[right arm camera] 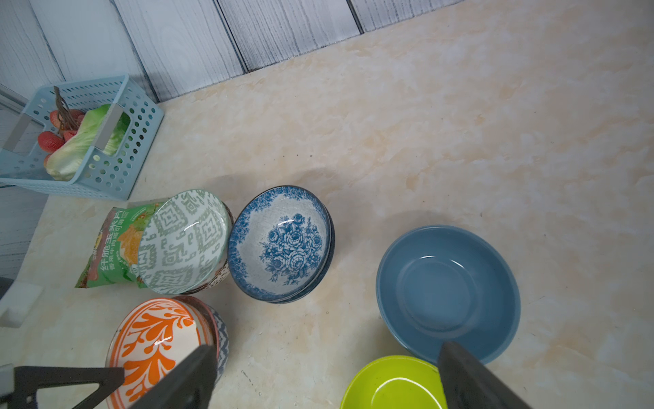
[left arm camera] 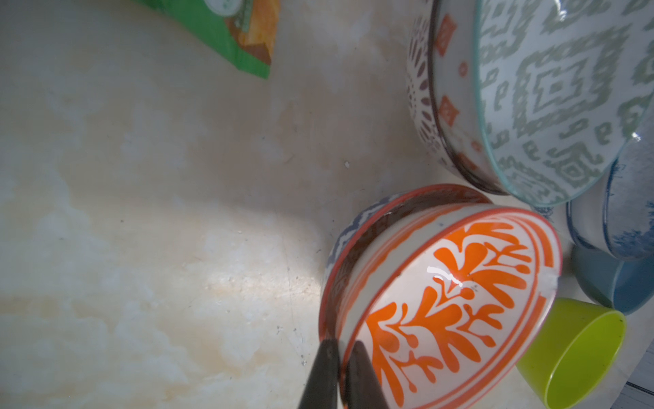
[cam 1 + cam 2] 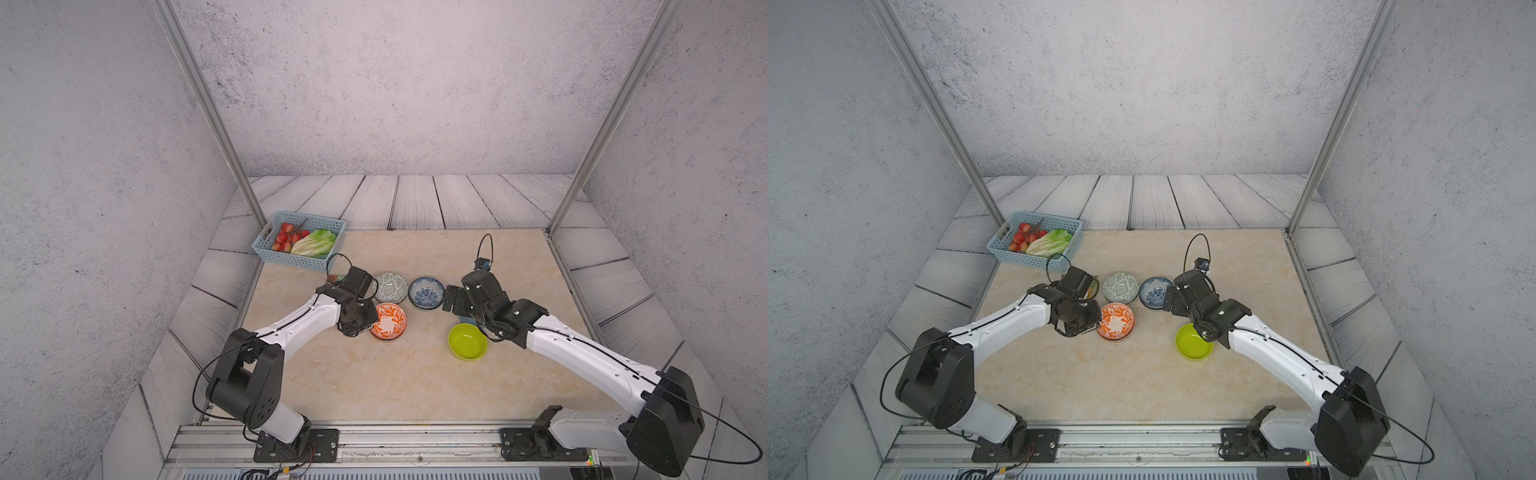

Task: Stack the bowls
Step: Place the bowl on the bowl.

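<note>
Orange-patterned bowl (image 2: pixel 446 311) gripped by its rim
The left claw (image 2: pixel 342 345) is clamped on the thin rim, with the bowl nested in a second bowl (image 2: pixel 339 240). Beside it, the right claw (image 1: pixel 327 348) is held wide apart above the plain blue bowl (image 1: pixel 447 294), seemingly readied for it.

The orange-patterned bowl (image 2: pixel 442 311), the grey-green bowl (image 1: pixel 184 240) and the blue flowered bowl (image 1: pixel 279 244) look like glossy glazed ceramic. The plain blue bowl (image 1: pixel 447 294) has a duller satin sheen, and the lime-green bowl (image 1: pixel 389 386) looks like smooth plastic. The basket (image 1: pixel 116 170) is perforated matt plastic, the snack bag (image 1: pixel 113 255) shiny film. The table (image 1: pixel 460 141) is smooth and marble-patterned, edged by grey wood-grain boards (image 1: pixel 212 35).
</note>
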